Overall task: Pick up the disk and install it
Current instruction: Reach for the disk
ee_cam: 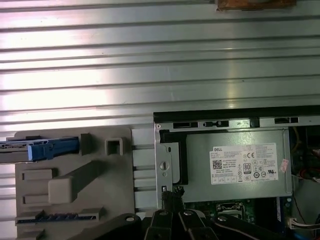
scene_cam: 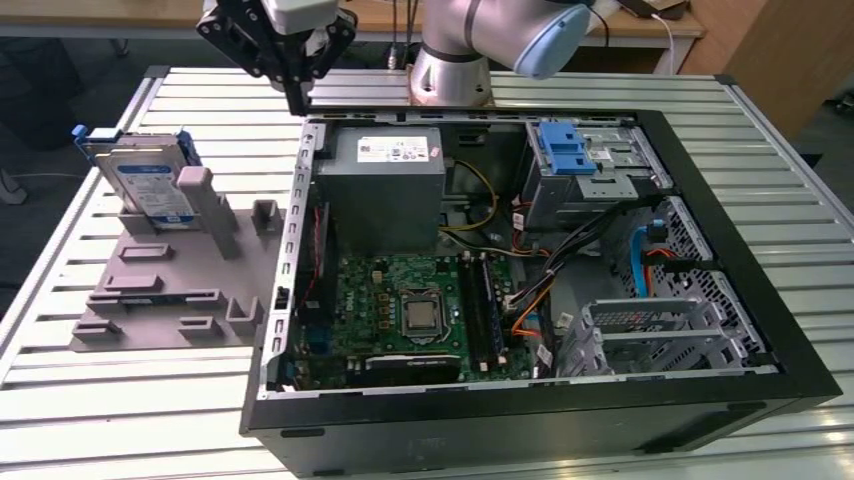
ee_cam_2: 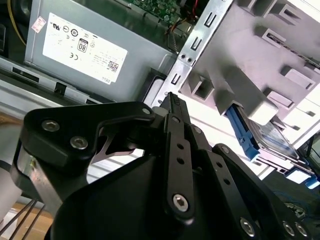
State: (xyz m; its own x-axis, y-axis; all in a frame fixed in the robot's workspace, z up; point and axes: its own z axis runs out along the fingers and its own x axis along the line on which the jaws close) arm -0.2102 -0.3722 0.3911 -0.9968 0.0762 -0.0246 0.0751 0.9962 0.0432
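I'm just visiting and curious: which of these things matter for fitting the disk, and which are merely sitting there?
For the job: the disk, upright in its grey holder; the hand; the open computer case.
Just there: power-supply box; circuit board; slatted table.

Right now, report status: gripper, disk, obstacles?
Gripper shut, empty, by black computer case corner. Silver rectangular disk, blue rails, upright in grey plastic holder, untouched. Nothing between them.

The fixture (scene_cam: 160,310) lies on the table (scene_cam: 80,420) at the exterior view's left, the disk (scene_cam: 144,180) standing at its far end; the case (scene_cam: 534,420) lies just right of it; inside, the power supply (scene_cam: 387,190) sits behind the motherboard (scene_cam: 400,310), the cage (scene_cam: 587,165) right of both; the gripper (scene_cam: 296,98) hangs above the case's far left corner.
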